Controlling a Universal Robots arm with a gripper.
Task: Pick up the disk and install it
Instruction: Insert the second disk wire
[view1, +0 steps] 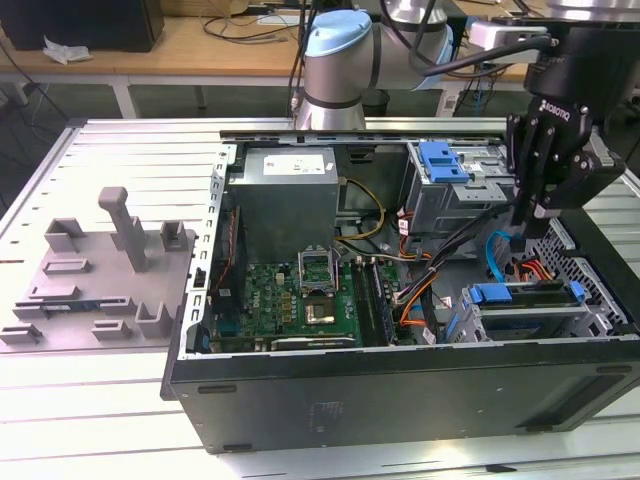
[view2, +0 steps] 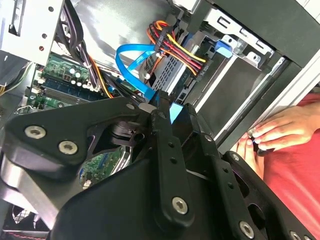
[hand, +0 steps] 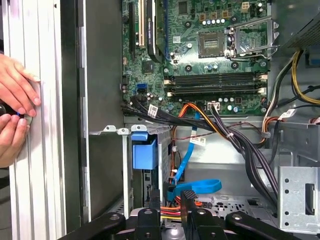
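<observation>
Case (view1: 190, 390) lies on its side on the slatted bench (view1: 120, 150), open face up. We judge this is so the arm can reach the bays from straight above.

A person's hands (hand: 15, 100) rest on the bench rail beside the case wall, holding a small dark object.

The disk (view1: 495, 294) sits on edge in the lower drive cage (view1: 540, 322), at the corner on the exterior view's right. Its blue bracket faces upward, and it looks seated or nearly so. In the first wrist view the bracket (hand: 144, 154) shows between the cage rails.

The gripper (view1: 528, 222) hangs over that same corner among the cables (view1: 500, 255). In the first wrist view its fingers (hand: 155, 200) stand a narrow gap apart with nothing between them, only wires visible beyond.

The disk lies below and just beside the tips, apart from them. We see no contact.
</observation>
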